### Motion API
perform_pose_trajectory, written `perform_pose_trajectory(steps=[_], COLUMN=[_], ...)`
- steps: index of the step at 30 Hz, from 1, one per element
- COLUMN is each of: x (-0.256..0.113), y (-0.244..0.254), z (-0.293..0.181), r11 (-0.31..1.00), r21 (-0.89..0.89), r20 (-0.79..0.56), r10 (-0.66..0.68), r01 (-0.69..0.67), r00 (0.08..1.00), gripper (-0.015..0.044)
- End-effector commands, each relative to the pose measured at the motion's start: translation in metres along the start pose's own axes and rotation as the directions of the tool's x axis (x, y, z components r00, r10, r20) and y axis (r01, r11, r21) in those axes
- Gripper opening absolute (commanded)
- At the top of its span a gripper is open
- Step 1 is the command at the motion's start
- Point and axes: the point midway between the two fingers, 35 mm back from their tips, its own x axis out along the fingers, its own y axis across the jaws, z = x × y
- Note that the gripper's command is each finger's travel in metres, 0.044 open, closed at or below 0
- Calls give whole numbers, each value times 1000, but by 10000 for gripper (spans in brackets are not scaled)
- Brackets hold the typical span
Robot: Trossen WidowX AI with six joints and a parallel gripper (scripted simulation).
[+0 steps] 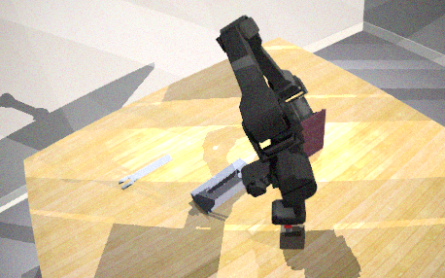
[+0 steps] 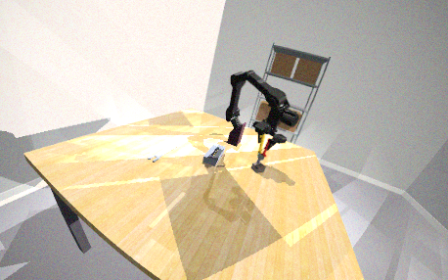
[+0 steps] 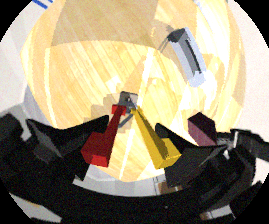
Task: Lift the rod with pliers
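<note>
The locking pliers (image 1: 290, 226) (image 2: 260, 145) (image 3: 105, 142) have one red and one yellow handle. They hang upright with their jaws down above the small dark holster (image 1: 291, 240) (image 2: 257, 168) (image 3: 128, 98) on the table. My gripper (image 1: 289, 216) (image 2: 266, 141) (image 3: 130, 126) points straight down over them. One finger rests against the outside of each spread handle, so it is shut on them. The grey channel block (image 1: 208, 191) (image 2: 214, 155) (image 3: 197, 70) lies to the left of the holster. The dark rod (image 1: 224, 183) (image 3: 187, 50) lies in its slot.
A flat grey bar with a forked end (image 1: 146, 171) (image 2: 157, 158) lies further left on the wooden table (image 1: 389, 194). A maroon panel (image 1: 314, 131) (image 2: 237, 133) (image 3: 202, 127) stands upright behind the arm. A metal shelf rack (image 2: 293, 69) stands beyond the table.
</note>
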Motion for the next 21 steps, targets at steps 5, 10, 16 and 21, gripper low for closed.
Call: perform_pose_trajectory(steps=[5,10,16,21], x=[-6,-7,-9,-10], y=[-7,-11,-16,-21], z=[15,23,33,40], r11=[999,997,993,990], r21=[-51,-80,-113,-142], r20=[1,1,0,0], r10=[10,12,14,16], r01=[-10,-12,-14,-16], r00=[1000,1000,1000,1000], gripper=[317,317,317,317])
